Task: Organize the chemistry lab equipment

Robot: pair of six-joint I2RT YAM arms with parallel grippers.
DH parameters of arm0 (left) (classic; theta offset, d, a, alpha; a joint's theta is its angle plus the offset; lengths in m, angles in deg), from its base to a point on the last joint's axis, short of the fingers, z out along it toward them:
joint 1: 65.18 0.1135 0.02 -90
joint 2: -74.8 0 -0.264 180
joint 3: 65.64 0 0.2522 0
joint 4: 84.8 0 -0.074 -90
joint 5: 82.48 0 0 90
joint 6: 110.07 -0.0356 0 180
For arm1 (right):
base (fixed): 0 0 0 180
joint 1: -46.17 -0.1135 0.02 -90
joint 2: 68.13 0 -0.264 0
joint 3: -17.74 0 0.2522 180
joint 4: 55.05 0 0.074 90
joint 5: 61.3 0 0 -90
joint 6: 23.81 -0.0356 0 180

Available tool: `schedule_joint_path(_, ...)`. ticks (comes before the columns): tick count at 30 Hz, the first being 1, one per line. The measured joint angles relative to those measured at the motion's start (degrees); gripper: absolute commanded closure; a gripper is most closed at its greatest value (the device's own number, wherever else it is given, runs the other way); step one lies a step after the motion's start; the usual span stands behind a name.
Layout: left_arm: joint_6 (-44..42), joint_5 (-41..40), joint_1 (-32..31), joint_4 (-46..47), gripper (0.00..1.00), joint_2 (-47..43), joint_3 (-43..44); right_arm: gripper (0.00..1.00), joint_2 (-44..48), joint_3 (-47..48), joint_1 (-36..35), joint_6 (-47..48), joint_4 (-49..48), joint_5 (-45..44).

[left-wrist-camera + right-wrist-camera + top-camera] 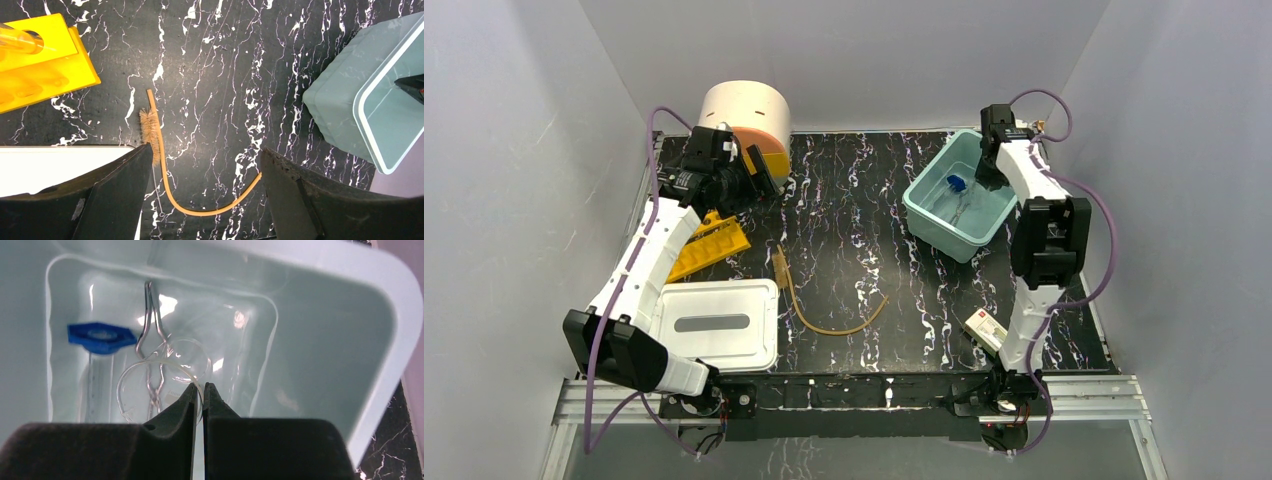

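Note:
My right gripper (198, 386) is inside the pale teal bin (325, 340) and shut on the rim of a small clear glass flask (135, 375). A wire metal clamp (150, 310) and a blue-tipped piece (100, 335) lie on the bin floor beside it. My left gripper (206, 150) is open and empty, held above the table over the amber rubber hose (200, 211). The hose (834, 325) curves across the middle of the table. The orange-yellow holed rack (709, 245) lies at the left, also in the left wrist view (45, 65).
A bristle brush (148, 127) lies against the hose. A white lid (714, 322) lies at the near left. A cream and orange cylinder (746, 115) stands at the back left. A small packet (987, 330) lies by the right arm's base. A clear tube (20, 40) rests on the rack.

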Motion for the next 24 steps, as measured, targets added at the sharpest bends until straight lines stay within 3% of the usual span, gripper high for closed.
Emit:
schedule_joint_path(12, -2.05, -1.68, 0.00, -0.02, 0.21, 0.00, -0.13, 0.93, -4.87, 4.11, 0.85, -2.43, -0.28, -6.47)
schedule_joint_path(22, -1.75, -2.10, 0.00, -0.04, 0.21, 0.00, -0.13, 0.64, -5.92, 4.11, 1.53, -0.96, -2.80, -6.88)
schedule_joint_path(24, -1.55, -2.10, 0.00, -0.04, 0.21, 0.00, -0.13, 0.61, -5.92, 4.11, 1.53, -0.87, -3.06, -6.93)
